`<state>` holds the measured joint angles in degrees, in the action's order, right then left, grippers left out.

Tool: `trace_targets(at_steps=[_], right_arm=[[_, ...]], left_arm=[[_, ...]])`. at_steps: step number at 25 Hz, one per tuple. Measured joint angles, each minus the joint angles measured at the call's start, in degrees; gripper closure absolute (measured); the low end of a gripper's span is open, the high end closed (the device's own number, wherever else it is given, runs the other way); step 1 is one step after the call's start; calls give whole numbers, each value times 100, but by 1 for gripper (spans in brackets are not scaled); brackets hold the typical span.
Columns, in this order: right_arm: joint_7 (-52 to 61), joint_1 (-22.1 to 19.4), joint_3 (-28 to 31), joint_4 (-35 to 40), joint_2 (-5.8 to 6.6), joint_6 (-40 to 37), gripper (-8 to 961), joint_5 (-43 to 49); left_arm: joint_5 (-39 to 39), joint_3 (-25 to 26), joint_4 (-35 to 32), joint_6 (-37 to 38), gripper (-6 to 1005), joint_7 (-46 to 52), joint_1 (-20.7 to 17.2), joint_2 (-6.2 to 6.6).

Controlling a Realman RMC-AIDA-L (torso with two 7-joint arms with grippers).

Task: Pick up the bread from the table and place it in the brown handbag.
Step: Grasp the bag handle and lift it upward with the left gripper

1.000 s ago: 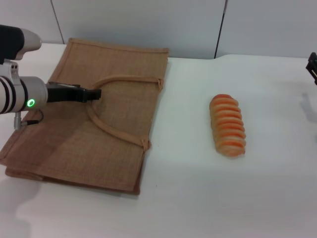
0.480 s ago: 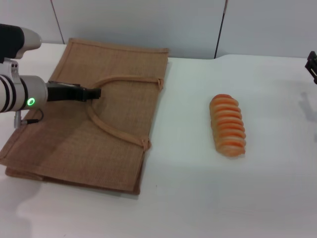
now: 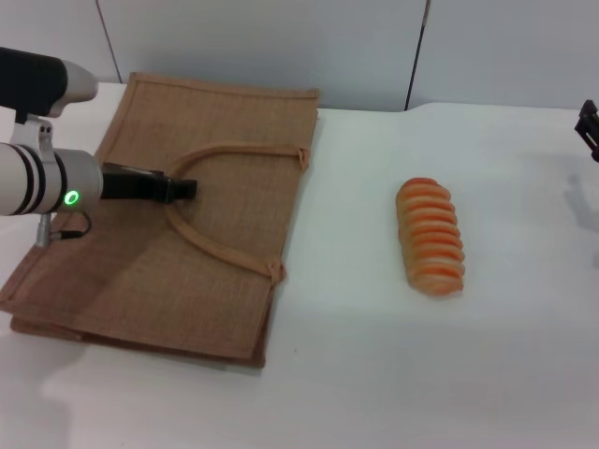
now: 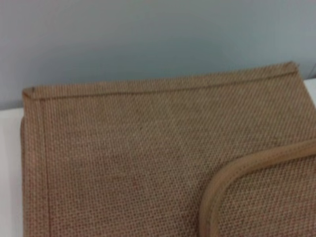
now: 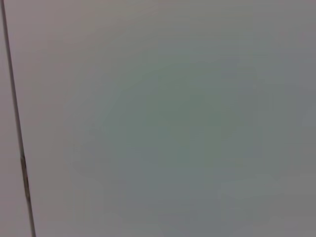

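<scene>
White table [image 3: 374,374] backed by pale wall panels fills the head view; the bag [image 3: 234,281] lies flat at about 9 o'clock from the frame's centre, its mouth not visibly open, one looped strap [image 3: 220,248] curving across its upper face. The bread [image 3: 430,237] rests on bare table at about 3 o'clock, well apart from the bag, long axis running roughly 12 to 6 o'clock. The left gripper [image 3: 182,188] hovers over the bag just beside the strap's bend; whether its fingers are parted or closed cannot be told. Only a dark edge of the right gripper [image 3: 590,126] shows at the 2 o'clock margin, well clear of the loaf, and its state cannot be told either. Left wrist view: woven jute of the bag [image 4: 123,163] with a stitched hem, and a length of strap [image 4: 237,177] at about 4 o'clock; no fingers show. Right wrist view: blank wall and one dark seam, with no task item visible. Handling, as a judgement: the loaf looks light, with a glossy, ridged crust that may slip; whether it yields to pressure cannot be told. A moderate grip across the short width at mid-length, pads seated in the grooves between ridges, seems safest. The bag looks limp, so its mouth will probably need lifting by the strap first.
</scene>
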<state>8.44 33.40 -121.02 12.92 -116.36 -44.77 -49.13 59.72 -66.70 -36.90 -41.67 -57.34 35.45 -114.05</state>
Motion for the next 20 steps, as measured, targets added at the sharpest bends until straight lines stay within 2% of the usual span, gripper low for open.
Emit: trace_targets(at_steps=[8,16,20], right_arm=[[0,8,0,0,0,36,131,0],[0,2,0,-9,0,47,130,0],[0,10,0,-9,0,102,130,0]], left_arm=[[-16,4,43,103,414,40,14,-7],[-39,-26,-357,42,537,-14,-77,-72],[-52,-51,-547,-51,730,-16,-81,-71]])
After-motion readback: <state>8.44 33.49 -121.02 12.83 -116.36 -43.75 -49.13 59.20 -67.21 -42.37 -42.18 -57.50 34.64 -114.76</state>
